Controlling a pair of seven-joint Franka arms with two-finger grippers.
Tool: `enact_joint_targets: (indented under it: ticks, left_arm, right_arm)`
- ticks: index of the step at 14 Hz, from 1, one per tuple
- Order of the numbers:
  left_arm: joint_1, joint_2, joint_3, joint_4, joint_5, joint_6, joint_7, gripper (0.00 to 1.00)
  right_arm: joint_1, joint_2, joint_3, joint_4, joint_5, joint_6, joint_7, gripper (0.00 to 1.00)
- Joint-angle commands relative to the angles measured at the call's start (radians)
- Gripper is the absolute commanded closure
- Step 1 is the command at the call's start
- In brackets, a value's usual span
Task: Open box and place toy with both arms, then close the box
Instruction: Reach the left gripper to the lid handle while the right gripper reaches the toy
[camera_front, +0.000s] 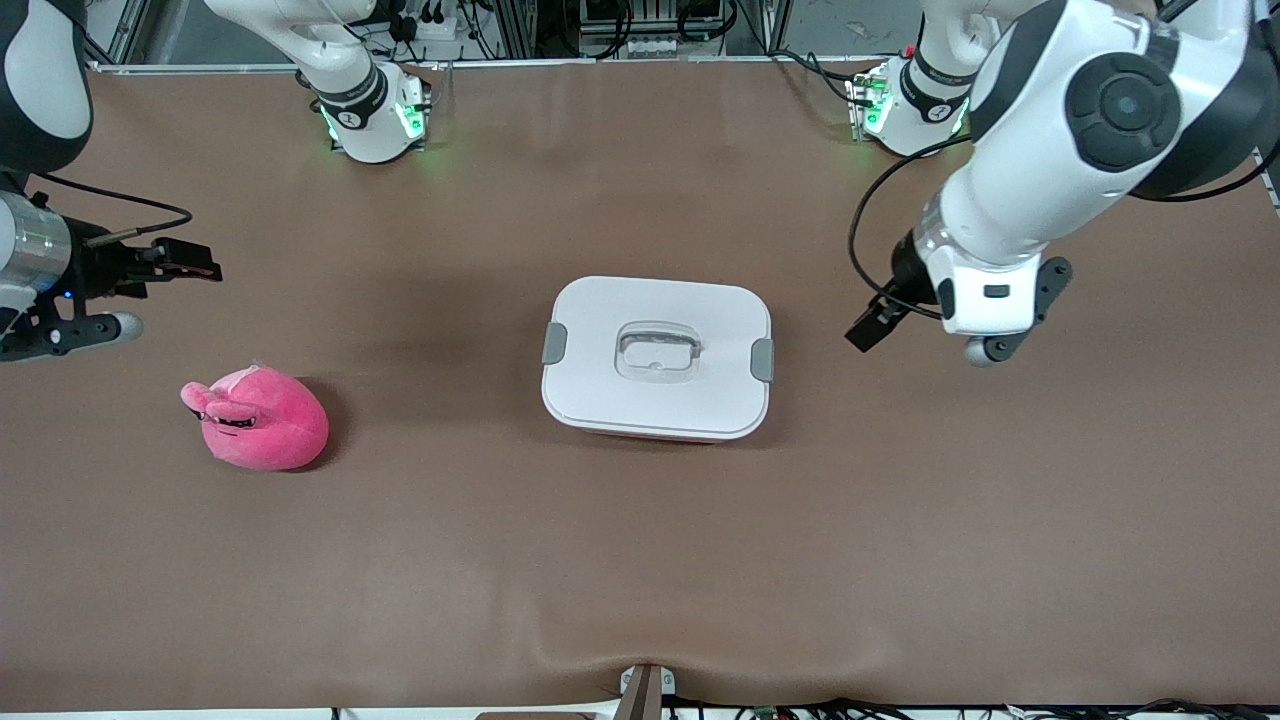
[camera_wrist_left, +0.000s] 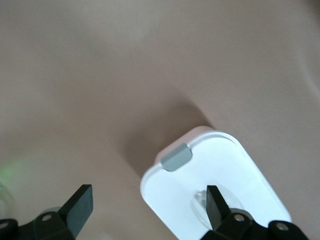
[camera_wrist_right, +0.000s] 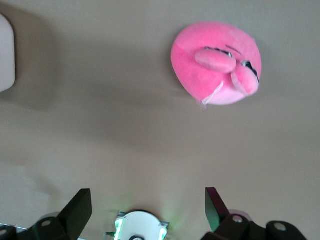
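The box (camera_front: 657, 358) sits shut in the middle of the table, its white lid (camera_wrist_left: 220, 185) on, a grey clip (camera_front: 555, 343) at each short end and a recessed grey handle (camera_front: 660, 350) on top. The pink plush toy (camera_front: 262, 417) lies on the table toward the right arm's end, well apart from the box. My left gripper (camera_front: 873, 325) hangs open and empty over the table beside the box's clip (camera_wrist_left: 177, 157). My right gripper (camera_front: 185, 262) is open and empty over the table at the right arm's end, apart from the toy (camera_wrist_right: 215, 62).
A brown mat (camera_front: 640, 560) covers the whole table. The two arm bases (camera_front: 375, 115) (camera_front: 905, 105) glow green at the table's edge farthest from the front camera. A small bracket (camera_front: 645, 690) sits at the table's nearest edge.
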Motion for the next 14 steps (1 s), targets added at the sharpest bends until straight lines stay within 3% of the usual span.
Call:
enact_joint_targets:
  ticks: [1, 8, 14]
  left_arm:
    - [-0.057, 0.031, 0.008, 0.028, -0.014, 0.031, -0.130, 0.00]
    - [-0.170, 0.089, 0.006, 0.028, -0.014, 0.136, -0.409, 0.00]
    - [-0.226, 0.138, 0.010, 0.033, -0.009, 0.186, -0.609, 0.00]
  right_arm:
    - [0.007, -0.019, -0.004, -0.033, 0.007, 0.062, -0.189, 0.00]
    - [0.007, -0.015, -0.004, -0.120, -0.022, 0.246, -0.744, 0.00]
    - [-0.008, 0.008, -0.007, -0.162, -0.025, 0.385, -1.036, 0.00]
